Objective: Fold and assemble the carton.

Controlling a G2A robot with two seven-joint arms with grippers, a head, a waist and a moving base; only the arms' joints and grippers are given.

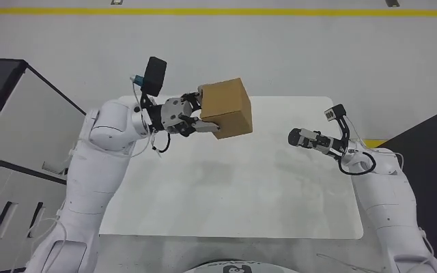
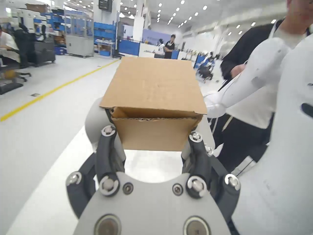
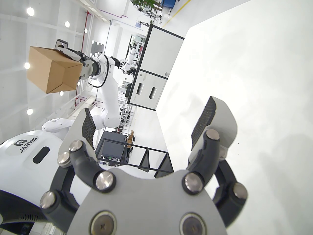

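A brown cardboard carton (image 1: pixel 227 107) is held up above the far left part of the white table (image 1: pixel 273 191). My left gripper (image 1: pixel 203 114) is shut on the carton's near end, one finger on each side. In the left wrist view the carton (image 2: pixel 154 94) has a folded flap at its near end, sitting between the fingers (image 2: pixel 107 138). My right gripper (image 1: pixel 292 136) hangs over the table's right side, well apart from the carton, open with nothing between its pads (image 3: pixel 206 118). From there the carton (image 3: pixel 52 70) shows assembled into a box.
A black-framed cabinet (image 1: pixel 27 116) stands off the table's left edge. A yellow floor line (image 1: pixel 218 11) runs beyond the far edge. A person (image 2: pixel 269 57) stands close behind my right arm, touching nothing of the task.
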